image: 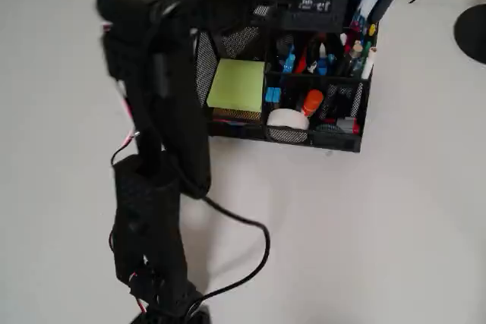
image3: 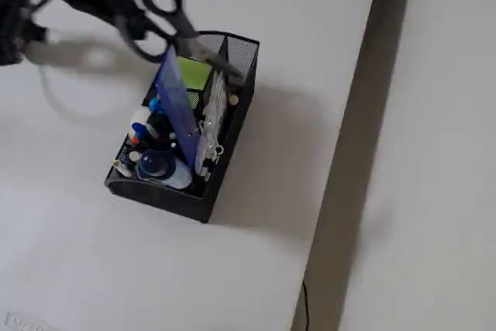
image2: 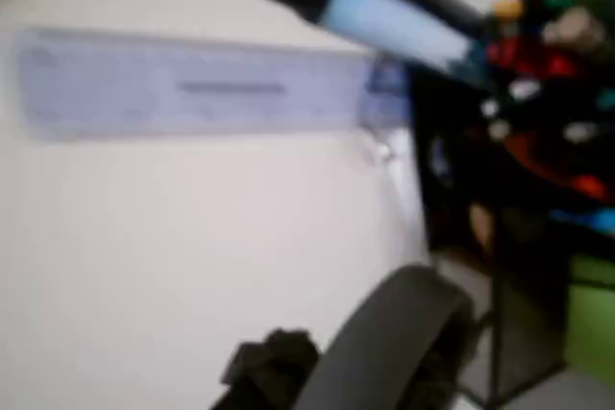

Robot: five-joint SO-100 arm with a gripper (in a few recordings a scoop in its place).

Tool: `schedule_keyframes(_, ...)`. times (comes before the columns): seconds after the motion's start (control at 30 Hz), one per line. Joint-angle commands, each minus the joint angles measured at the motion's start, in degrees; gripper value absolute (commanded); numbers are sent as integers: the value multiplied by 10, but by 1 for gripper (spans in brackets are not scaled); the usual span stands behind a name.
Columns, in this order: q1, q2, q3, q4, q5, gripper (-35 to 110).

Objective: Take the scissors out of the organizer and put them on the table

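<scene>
Scissors [image3: 167, 17], apparently clamped by their handle loops in the gripper [image3: 128, 25] and raised over the organizer [image3: 186, 184], are best lifted straight until the blades clear the mesh, then carried to the table [image3: 77, 269].

Black wire-mesh organizer [image: 345, 140], smooth table [image: 380, 233]

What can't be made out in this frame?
- Claw state: in the fixed view it is cut off at the top-left edge, beside the scissors; in the overhead view the arm covers it.
- Scissors blade tips: hidden among the organizer contents, fixed view.
- Wrist view: too blurred to identify the pens.
</scene>
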Motion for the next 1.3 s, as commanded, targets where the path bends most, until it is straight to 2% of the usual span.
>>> schedule_keyframes(0.0, 34, 124, -40, 83, -17, 0)
schedule_keyframes(0.07, 42, 147, -39, 120, -18, 0)
schedule_keyframes(0.23, 54, 297, 182, 118, -30, 0)
schedule_keyframes(0.6, 20, 472, 512, 119, -104, 0)
schedule_keyframes(1.07, 55, 504, 674, 120, -265, 0)
schedule_keyframes(1.27, 54, 502, 780, 120, -277, 0)
